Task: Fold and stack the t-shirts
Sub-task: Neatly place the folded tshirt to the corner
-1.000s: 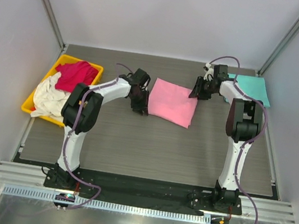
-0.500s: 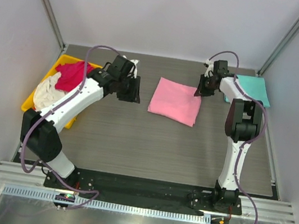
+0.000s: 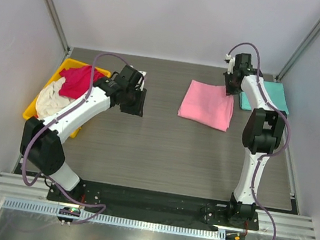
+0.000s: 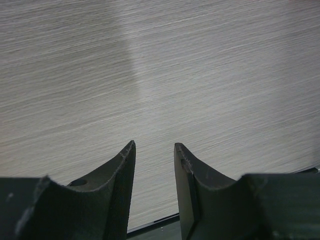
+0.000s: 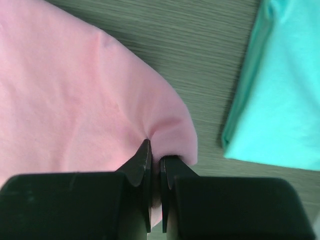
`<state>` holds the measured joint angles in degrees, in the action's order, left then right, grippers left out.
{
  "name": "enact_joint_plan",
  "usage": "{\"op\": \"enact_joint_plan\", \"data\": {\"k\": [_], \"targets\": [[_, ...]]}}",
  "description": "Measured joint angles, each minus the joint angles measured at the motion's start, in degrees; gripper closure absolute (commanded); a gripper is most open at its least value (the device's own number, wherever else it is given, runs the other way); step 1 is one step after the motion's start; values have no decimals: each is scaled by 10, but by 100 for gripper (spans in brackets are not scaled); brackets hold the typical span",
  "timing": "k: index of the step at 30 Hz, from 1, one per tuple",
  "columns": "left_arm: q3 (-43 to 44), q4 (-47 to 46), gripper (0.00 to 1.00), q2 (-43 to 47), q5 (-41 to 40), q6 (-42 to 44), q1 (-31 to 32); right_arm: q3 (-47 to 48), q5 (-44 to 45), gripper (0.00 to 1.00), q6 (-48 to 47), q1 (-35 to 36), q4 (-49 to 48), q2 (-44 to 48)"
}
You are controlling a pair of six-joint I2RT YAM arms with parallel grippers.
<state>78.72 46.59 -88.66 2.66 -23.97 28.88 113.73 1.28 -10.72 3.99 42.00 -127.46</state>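
The right gripper (image 5: 155, 151) is clamped on the far right corner of the folded pink shirt (image 3: 207, 105), probably to drag it onto the teal shirt (image 3: 273, 99) just beside it, while the left gripper (image 4: 154, 150) hangs part-open and empty over the table (image 4: 210, 75) near the bin (image 3: 32, 113).

The bin (image 3: 28, 113) stands at the left edge of the bench (image 3: 160, 156). Two shirts lie in it: the far loose shirt (image 3: 81, 78) rests partly on the near loose shirt (image 3: 50, 102). A folded shirt (image 3: 207, 105) lies flat right of centre, toward the far side. A second folded shirt (image 3: 273, 96) lies just beside it at the far right corner, not touching it.
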Motion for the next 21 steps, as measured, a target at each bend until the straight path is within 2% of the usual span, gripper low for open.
{"op": "enact_joint_plan", "data": {"k": [12, 21], "targets": [[-5, 0, 61, 5, -34, 6, 0, 46, 123, 99, -117, -6, 17, 35], [-15, -4, 60, 4, -35, 6, 0, 48, 166, 99, -193, -31, -17, 42]]}}
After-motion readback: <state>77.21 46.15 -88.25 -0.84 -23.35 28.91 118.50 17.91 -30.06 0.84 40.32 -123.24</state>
